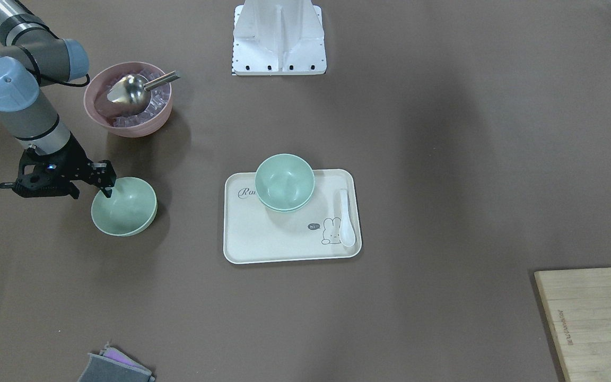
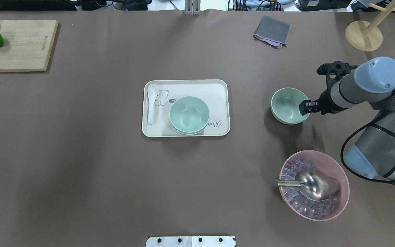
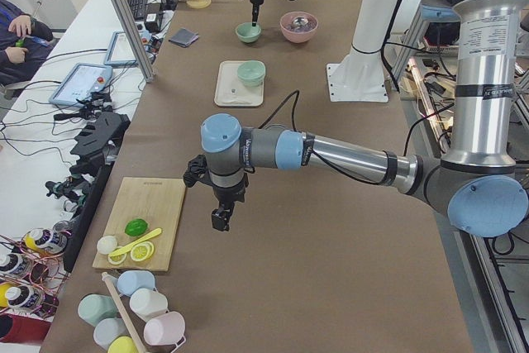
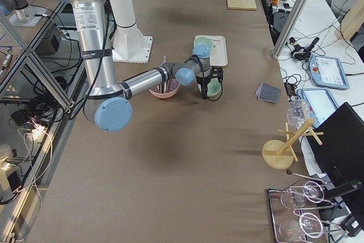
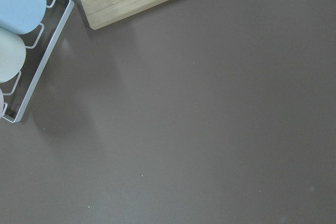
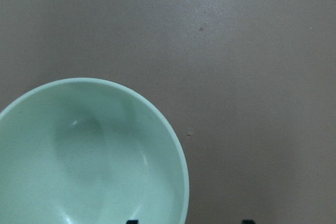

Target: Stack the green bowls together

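Right gripper (image 2: 303, 107) at rim of lone bowl (image 2: 285, 104)
Jaws wide, astride that rim; stacked bowls (image 2: 189, 115) on tray (image 2: 187, 83) well to its left; left gripper (image 3: 220, 219): empty, open or closed cannot tell

Three green bowls (image 2: 286, 103), one pink bowl (image 2: 336, 166), one scoop (image 2: 315, 185), one tray (image 2: 190, 88), one spoon (image 2: 152, 103), one cutting board (image 2: 22, 44), one cloth (image 2: 272, 31) and two arms (image 3: 347, 157).
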{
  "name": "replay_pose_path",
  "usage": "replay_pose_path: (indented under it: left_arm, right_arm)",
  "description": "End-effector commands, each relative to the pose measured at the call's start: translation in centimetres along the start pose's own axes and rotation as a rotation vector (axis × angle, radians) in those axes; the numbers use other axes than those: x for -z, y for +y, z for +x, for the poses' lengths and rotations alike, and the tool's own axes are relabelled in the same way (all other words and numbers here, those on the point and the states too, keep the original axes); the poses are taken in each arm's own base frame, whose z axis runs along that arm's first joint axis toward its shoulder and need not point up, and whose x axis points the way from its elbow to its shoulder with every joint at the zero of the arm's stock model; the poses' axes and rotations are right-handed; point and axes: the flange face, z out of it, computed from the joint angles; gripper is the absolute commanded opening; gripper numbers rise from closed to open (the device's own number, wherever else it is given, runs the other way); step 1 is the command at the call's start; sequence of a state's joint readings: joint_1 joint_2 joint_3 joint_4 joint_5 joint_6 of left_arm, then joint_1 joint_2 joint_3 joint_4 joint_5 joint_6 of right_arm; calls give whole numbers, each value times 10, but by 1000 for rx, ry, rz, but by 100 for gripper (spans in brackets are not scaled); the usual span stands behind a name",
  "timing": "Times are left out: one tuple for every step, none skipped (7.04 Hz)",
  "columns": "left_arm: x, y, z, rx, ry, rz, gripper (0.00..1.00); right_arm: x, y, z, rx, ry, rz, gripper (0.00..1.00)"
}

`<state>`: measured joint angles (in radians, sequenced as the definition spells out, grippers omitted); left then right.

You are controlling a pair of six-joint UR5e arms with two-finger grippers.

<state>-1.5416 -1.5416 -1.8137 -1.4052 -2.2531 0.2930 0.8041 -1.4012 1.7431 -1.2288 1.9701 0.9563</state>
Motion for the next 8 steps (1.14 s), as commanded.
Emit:
replay_pose_path:
  left_arm:
    - [0, 0, 0, 0, -1, -1, 98]
    - [2, 0, 1, -3, -4, 3, 98]
    - [0, 0, 0, -2, -2, -1, 98]
    - [0, 0, 0, -1, -3, 0, 98]
    - [-2, 3, -1, 3, -1, -5, 98]
    - [-7, 10, -2, 7, 3, -10, 98]
    - [-7, 12, -2, 7, 4, -10, 98]
    - [-7, 11, -1, 6, 3, -9, 98]
  right_arm:
    - [-6, -1, -3, 2, 5, -4, 63]
    - [-5, -3, -8, 5, 0, -2, 52]
    - [-5, -3, -9, 6, -1, -1, 43]
    - [0, -8, -19, 10, -15, 9, 35]
    - [0, -8, -20, 10, -16, 8, 31]
    - [0, -8, -18, 8, -14, 9, 31]
    - [-1, -8, -17, 7, -12, 8, 30]
    - [-1, -8, -17, 7, -10, 10, 31]
